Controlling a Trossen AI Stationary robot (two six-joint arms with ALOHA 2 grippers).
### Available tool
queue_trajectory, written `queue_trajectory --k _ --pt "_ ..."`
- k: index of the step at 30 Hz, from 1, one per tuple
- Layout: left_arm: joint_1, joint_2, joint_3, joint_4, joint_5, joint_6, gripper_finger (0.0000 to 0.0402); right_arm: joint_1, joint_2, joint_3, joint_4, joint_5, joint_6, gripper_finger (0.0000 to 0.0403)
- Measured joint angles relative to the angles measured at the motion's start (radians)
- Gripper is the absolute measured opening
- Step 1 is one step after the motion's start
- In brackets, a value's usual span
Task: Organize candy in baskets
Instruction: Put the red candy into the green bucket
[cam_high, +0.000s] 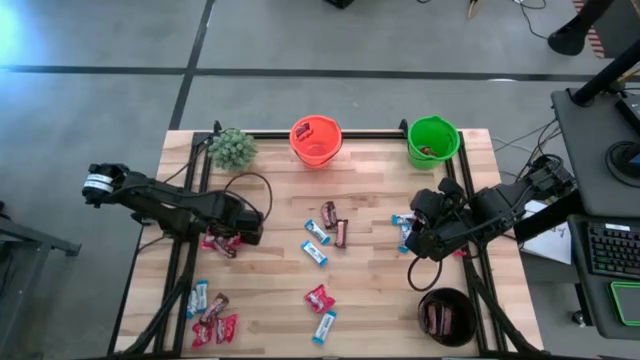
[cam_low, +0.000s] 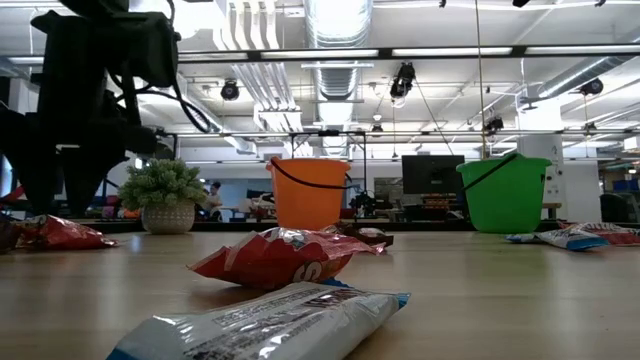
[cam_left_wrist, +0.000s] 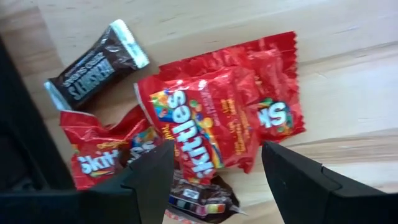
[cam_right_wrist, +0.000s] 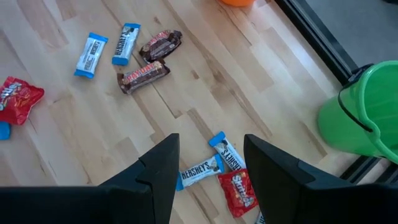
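Observation:
Candy lies scattered on the wooden table (cam_high: 380, 290). My left gripper (cam_left_wrist: 214, 180) points straight down, open, over a small heap at the table's left: a red Skittles pack (cam_left_wrist: 205, 124) between and below its fingers, a second red pack (cam_left_wrist: 99, 155), and a brown Hershey's bar (cam_left_wrist: 96, 65) beside them. My right gripper (cam_right_wrist: 211, 171) hangs open, well above two light blue bars (cam_right_wrist: 199, 171) and a red pack (cam_right_wrist: 238, 191) near the right edge. The orange basket (cam_high: 316, 140) and green basket (cam_high: 433, 141) stand at the far edge, the black basket (cam_high: 446, 316) at the near right.
A fuzzy green plant (cam_high: 233, 147) stands at the far left corner. Brown and light blue bars (cam_high: 328, 230) lie mid-table, a red pack (cam_high: 319, 298) and a blue bar (cam_high: 324, 326) nearer the front, and a cluster (cam_high: 210, 318) at the near left. A black frame edges the table.

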Motion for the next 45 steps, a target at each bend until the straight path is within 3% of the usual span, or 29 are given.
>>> queue_trajectory --k 23,29,38,45 --pt "0.0 0.0 -0.074 0.068 0.002 -0.045 0.0215 0.0 0.0 0.0 0.001 0.0 -0.001 0.0171" --pt "0.0 0.0 -0.075 0.068 0.001 -0.025 0.0163 0.0 0.0 0.0 0.007 0.0 -0.001 0.0171" --pt "0.0 0.0 -0.066 0.069 0.002 0.04 0.002 0.0 0.0 0.0 0.008 0.001 -0.001 0.0171" --pt "-0.001 0.0 -0.037 0.07 0.01 0.141 0.0007 0.0 0.0 0.0 0.008 0.001 0.013 0.0171"
